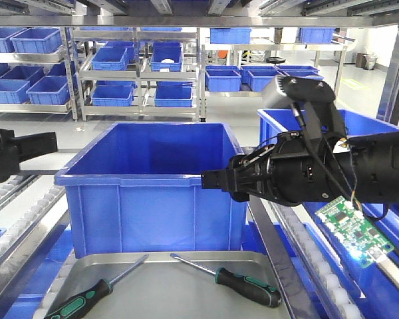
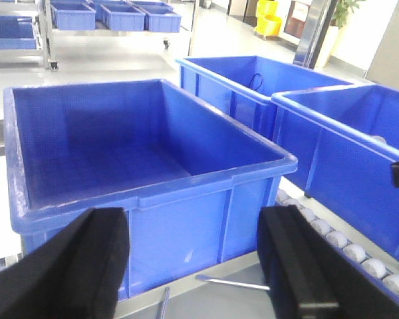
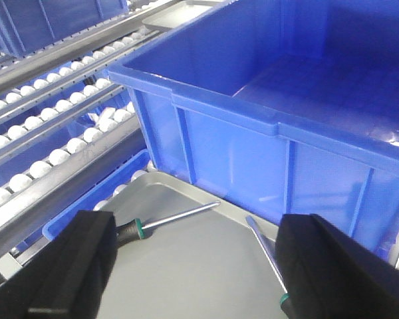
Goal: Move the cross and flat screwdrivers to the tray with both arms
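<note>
Lying unlabelled in the tray (image 1: 186, 292), both screwdrivers (image 1: 234, 278) show no legible writing.

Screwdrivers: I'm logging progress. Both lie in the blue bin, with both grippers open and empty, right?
Not quite. Both screwdrivers lie in the tray in front of the blue bin, which looks empty; the front view shows it. The rest holds: the left gripper and right gripper are open and empty.
</note>
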